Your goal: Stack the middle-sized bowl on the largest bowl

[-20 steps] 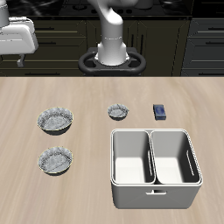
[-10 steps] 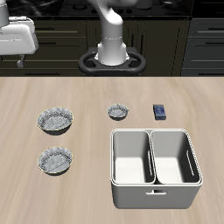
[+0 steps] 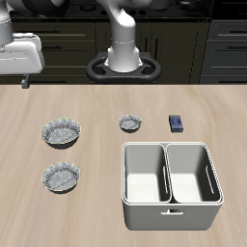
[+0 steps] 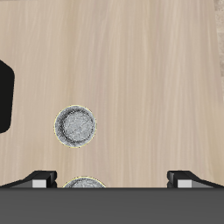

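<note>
Two grey shiny bowls with crinkled rims sit one behind the other: one farther back [image 3: 60, 133], one nearer the front edge [image 3: 61, 177]. They look almost equal, and I cannot tell which is the middle-sized bowl and which the largest bowl. My gripper [image 3: 23, 81] hangs high above the table's back edge, behind both bowls and well clear of them. In the wrist view its fingertips [image 4: 39, 178] stand wide apart, so the gripper [image 4: 112, 178] is open and empty. One bowl [image 4: 76, 126] shows whole there; the other [image 4: 83, 184] is partly hidden by the gripper body.
A tiny grey bowl [image 3: 130, 123] sits mid-table. A small dark blue block [image 3: 177, 123] lies beside it. A white two-compartment bin [image 3: 172, 208] stands near the front edge. The robot base [image 3: 123, 66] is at the back.
The gripper has dropped a little and shifted slightly toward the table. The bowls have not moved.
</note>
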Controlling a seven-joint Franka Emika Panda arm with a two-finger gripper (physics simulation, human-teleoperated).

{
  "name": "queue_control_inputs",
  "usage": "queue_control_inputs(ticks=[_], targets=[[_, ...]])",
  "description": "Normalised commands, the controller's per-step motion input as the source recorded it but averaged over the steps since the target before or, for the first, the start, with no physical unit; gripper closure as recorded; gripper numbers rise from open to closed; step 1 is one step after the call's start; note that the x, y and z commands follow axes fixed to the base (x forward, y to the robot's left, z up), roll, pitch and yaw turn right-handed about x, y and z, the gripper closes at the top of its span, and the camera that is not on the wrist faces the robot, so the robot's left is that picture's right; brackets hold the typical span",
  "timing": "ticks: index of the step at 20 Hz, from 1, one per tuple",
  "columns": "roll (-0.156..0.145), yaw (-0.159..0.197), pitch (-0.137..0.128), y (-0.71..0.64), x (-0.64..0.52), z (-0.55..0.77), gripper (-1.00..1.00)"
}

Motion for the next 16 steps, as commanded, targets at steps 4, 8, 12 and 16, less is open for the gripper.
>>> queue_control_inputs(ticks=[4,8,12,16], targets=[[-0.010,-0.001,0.024,-0.01,0.13,-0.28,-1.00],[-0.010,-0.004,0.020,0.01,0.14,-0.28,-1.00],[0.006,-0.004,0.015,0.04,0.09,-0.20,-1.00],[-0.015,-0.020,0.017,0.00,0.10,-0.23,-1.00]])
